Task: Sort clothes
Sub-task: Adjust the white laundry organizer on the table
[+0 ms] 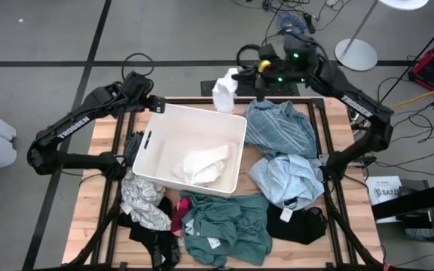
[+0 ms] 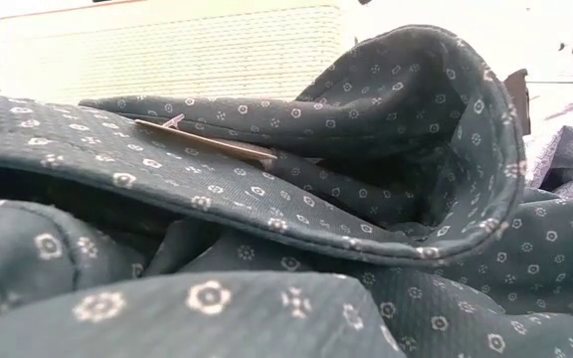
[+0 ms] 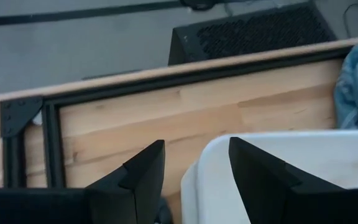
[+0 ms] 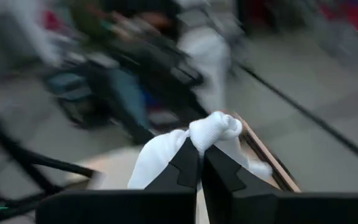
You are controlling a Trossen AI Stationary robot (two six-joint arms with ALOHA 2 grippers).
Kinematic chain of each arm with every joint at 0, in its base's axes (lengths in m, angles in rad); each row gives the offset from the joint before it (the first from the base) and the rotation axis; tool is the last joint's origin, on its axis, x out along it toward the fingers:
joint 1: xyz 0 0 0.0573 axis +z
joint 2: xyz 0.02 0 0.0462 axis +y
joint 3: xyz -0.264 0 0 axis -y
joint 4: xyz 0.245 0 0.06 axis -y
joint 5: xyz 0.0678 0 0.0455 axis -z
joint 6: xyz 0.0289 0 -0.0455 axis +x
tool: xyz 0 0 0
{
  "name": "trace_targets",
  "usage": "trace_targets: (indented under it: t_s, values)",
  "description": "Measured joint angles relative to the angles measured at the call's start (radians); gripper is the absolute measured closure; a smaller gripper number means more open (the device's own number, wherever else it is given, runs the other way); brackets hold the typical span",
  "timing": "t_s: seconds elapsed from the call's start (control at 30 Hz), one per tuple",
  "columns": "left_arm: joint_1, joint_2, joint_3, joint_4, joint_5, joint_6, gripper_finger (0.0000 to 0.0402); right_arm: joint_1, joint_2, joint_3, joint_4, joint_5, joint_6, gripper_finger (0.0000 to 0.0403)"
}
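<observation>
A white garment (image 1: 224, 89) is being pinched by the right tool (image 4: 201, 155), pressed together, above the worktop's (image 1: 96, 188) far edge beside the bin (image 1: 153, 132); it could be dropped outside the bin if released here, since it is hanging beyond the rim; the left tool (image 3: 194, 171) is being held spread astride the bin's corner, and a tug could tip the bin; teal (image 1: 224, 226), blue (image 1: 285, 177) and black (image 1: 296, 226) clothes are lying around, crowding the bin.

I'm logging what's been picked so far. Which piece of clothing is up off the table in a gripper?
The white garment, pinched in the shut right gripper beyond the bin's far edge. Every other piece lies on the table or in the bin.
</observation>
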Motion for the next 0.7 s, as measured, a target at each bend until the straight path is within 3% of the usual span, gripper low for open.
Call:
trace_targets:
  t_s: [0.2,0.33,0.47,0.7]
  values:
    - [0.0,0.0,0.0,0.026,-0.015,0.03,0.0212,0.102,0.011,0.001,0.228,-0.064,-0.001,0.0403]
    - [0.001,0.0,0.0,0.007,-0.018,0.055,0.0212,0.106,0.049,0.001,0.136,-0.023,0.004,0.0403]
    - [0.0,0.0,0.0,-0.019,0.049,0.066,0.0212,0.105,0.103,0.0,-0.003,0.037,0.0,0.0403]
    - [0.0,0.009,0.0,-0.131,0.132,0.049,0.0212,0.141,0.218,-0.002,-0.11,0.043,-0.004,0.0403]
